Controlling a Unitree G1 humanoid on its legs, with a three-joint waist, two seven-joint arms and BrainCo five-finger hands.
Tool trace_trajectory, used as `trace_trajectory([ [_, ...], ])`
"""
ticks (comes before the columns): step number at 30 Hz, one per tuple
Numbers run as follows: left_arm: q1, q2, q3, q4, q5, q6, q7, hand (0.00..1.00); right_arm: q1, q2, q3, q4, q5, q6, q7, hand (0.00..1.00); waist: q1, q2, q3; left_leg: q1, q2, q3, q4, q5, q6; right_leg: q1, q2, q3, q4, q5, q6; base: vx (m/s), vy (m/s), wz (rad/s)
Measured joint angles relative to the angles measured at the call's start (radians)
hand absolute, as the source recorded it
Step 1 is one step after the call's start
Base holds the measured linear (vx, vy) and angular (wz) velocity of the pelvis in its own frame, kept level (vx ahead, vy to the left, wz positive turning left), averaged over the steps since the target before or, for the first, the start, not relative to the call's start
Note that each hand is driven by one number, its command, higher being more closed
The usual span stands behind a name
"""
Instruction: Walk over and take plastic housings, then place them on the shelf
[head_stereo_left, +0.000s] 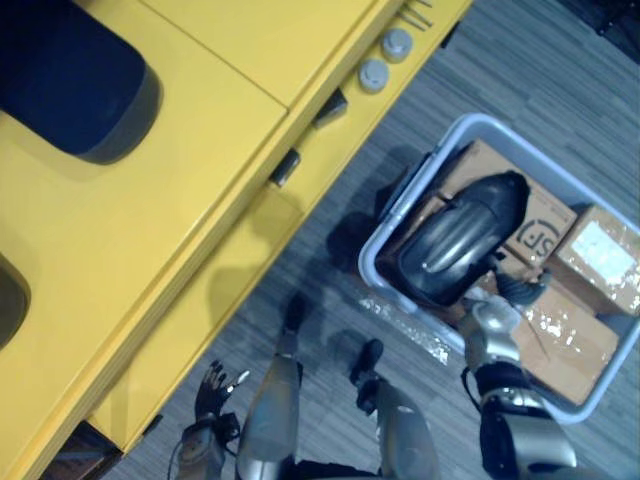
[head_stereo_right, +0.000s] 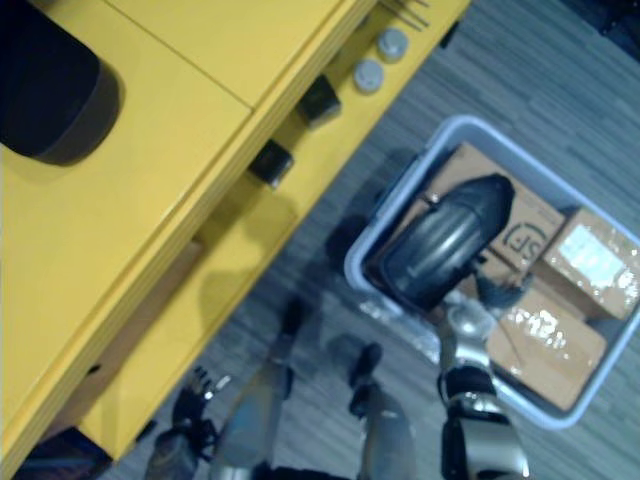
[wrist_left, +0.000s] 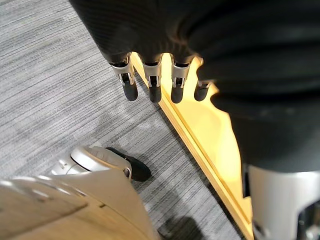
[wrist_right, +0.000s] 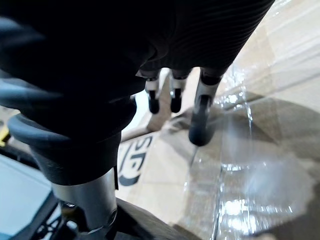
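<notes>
A dark, glossy plastic housing (head_stereo_left: 460, 240) lies tilted in a pale blue-grey bin (head_stereo_left: 398, 215) on the floor, resting on cardboard boxes (head_stereo_left: 600, 255). My right hand (head_stereo_left: 495, 320) hovers inside the bin just beside the housing's lower end, open, its fingers (wrist_right: 200, 120) straight above a taped box (wrist_right: 260, 150) and holding nothing. On the yellow shelf (head_stereo_left: 150, 220) at the left, another dark housing (head_stereo_left: 80, 80) lies on top. My left hand (head_stereo_left: 212, 385) hangs low beside the shelf's front, and its relaxed fingers (wrist_left: 152, 85) hold nothing.
Two small grey round parts (head_stereo_left: 385, 60) and small dark blocks (head_stereo_left: 285, 165) sit on the shelf's lower ledge. A second dark shape (head_stereo_left: 8, 300) shows at the shelf's left edge. Grey striped carpet (head_stereo_left: 330, 300) separates shelf and bin.
</notes>
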Motion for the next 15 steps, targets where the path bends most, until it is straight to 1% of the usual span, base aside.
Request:
trace_trajectory([
  [6,-0.013,0.0,0.0,0.0,-0.001,0.0,0.0,0.0,-0.006,-0.043,-0.012,0.046,0.012,0.036,0.0,1.0,-0.002,0.0,0.0,-0.002,0.001,-0.02,-0.004,0.004,-0.006,-0.006,-0.002,-0.015,0.027,-0.021,-0.004,0.0,-0.034,0.08],
  [10,-0.016,0.0,-0.002,0.0,-0.001,0.0,0.0,0.0,-0.015,-0.048,-0.011,0.064,0.007,0.038,0.019,1.0,-0.003,0.0,0.0,-0.002,0.002,-0.02,-0.009,0.007,-0.011,-0.019,0.0,-0.014,0.045,-0.031,-0.01,0.0,-0.008,-0.02],
  [14,-0.016,0.002,-0.006,0.0,-0.001,0.0,0.0,0.0,-0.018,-0.05,-0.012,0.068,0.003,0.039,0.02,1.0,-0.003,0.0,0.0,0.0,0.006,-0.022,-0.013,0.01,-0.014,-0.023,0.0,-0.015,0.058,-0.041,-0.012,0.0,0.0,0.0],
  [15,-0.016,0.004,-0.012,0.0,-0.001,-0.001,0.0,0.0,-0.018,-0.056,-0.011,0.075,-0.011,0.046,0.021,1.0,-0.003,0.001,0.0,0.001,0.007,-0.022,-0.013,0.011,-0.015,-0.023,0.0,-0.015,0.061,-0.043,-0.013,0.0,0.0,0.0],
])
